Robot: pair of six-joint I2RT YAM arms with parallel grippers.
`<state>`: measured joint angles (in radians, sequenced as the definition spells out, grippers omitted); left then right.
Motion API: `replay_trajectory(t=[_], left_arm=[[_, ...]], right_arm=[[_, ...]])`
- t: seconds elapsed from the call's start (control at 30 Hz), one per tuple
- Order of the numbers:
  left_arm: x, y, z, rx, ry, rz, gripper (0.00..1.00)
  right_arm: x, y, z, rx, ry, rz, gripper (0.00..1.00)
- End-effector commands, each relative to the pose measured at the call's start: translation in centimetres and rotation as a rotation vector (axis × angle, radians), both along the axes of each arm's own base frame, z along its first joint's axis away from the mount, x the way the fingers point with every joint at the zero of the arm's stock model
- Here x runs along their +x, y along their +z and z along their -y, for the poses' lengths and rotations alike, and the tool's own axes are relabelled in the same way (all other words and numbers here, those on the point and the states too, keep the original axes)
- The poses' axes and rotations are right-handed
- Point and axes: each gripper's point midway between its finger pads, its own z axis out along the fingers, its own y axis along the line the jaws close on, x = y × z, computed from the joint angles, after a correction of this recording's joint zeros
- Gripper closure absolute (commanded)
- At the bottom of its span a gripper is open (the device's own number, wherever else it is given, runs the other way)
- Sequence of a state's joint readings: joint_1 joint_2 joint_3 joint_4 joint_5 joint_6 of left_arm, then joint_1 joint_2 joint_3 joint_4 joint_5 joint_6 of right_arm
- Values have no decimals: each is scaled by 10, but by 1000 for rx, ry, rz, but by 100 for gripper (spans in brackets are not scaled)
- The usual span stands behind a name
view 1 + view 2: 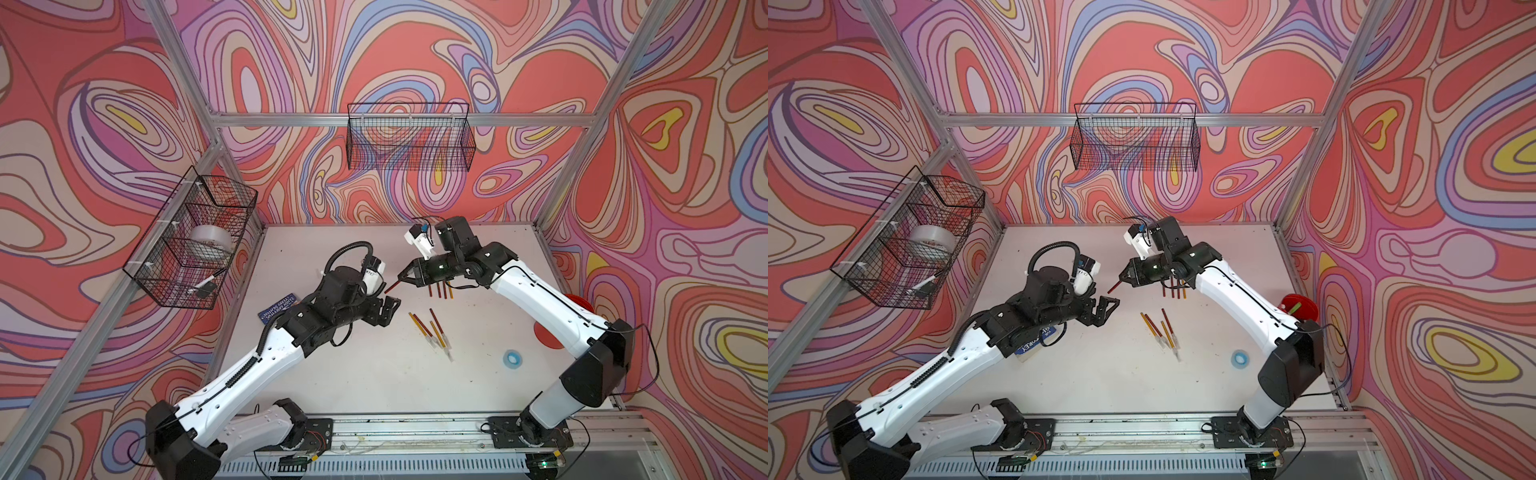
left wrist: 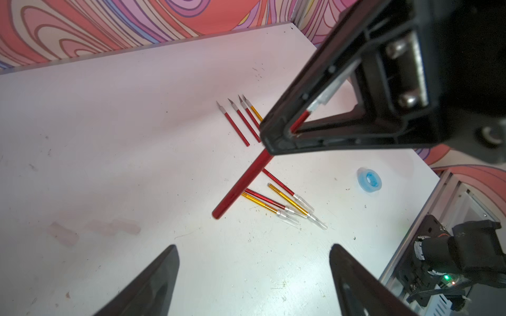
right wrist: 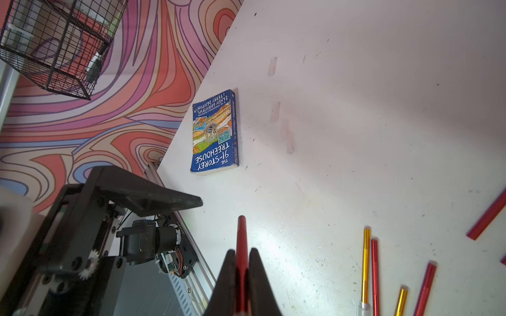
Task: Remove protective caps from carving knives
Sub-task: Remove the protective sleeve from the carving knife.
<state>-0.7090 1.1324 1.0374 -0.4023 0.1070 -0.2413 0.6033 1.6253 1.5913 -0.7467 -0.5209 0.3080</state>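
Note:
My right gripper [image 1: 402,279] [image 3: 242,254] is shut on a dark red carving knife [image 2: 241,186], whose handle end points toward my left gripper [image 1: 390,309] [image 2: 253,254]. The left gripper is open, a short way off the handle end, with nothing between its fingers. The held knife's blade end is hidden inside the right fingers. Several bare-bladed knives [image 1: 439,290] [image 2: 238,123] lie in a row under the right arm. Several capped knives [image 1: 432,332] [image 2: 273,199] lie mid-table with protective caps [image 2: 290,216] on their tips. Loose translucent caps [image 3: 275,112] [image 2: 63,232] lie near the book.
A blue book [image 1: 276,309] [image 3: 215,134] lies under the left arm by the table's left edge. A blue tape ring [image 1: 510,357] [image 2: 369,179] sits at the right. Wire baskets hang on the back wall [image 1: 409,137] and on the left wall [image 1: 195,237]. A red object [image 1: 1298,307] sits behind the right arm.

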Motion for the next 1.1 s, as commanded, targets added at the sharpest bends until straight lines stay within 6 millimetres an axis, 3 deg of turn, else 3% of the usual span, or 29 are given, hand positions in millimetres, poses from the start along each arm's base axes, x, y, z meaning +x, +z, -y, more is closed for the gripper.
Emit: replay_trajectory(t=[0.0, 0.13, 0.33, 0.5, 1.07], left_arm=[[6, 3, 4, 81, -21, 49, 21], [12, 1, 14, 123, -35, 62, 38], [14, 0, 23, 133, -57, 62, 52], [14, 0, 28, 133, -63, 59, 72], [9, -1, 41, 131, -111, 59, 86]], right_arm=[[-6, 0, 0, -11, 31, -22, 100], [-10, -2, 2, -21, 45, -40, 100], [-15, 1, 1, -13, 65, -50, 100], [-15, 0, -1, -10, 68, -56, 100], [-22, 5, -7, 42, 99, -83, 100]])
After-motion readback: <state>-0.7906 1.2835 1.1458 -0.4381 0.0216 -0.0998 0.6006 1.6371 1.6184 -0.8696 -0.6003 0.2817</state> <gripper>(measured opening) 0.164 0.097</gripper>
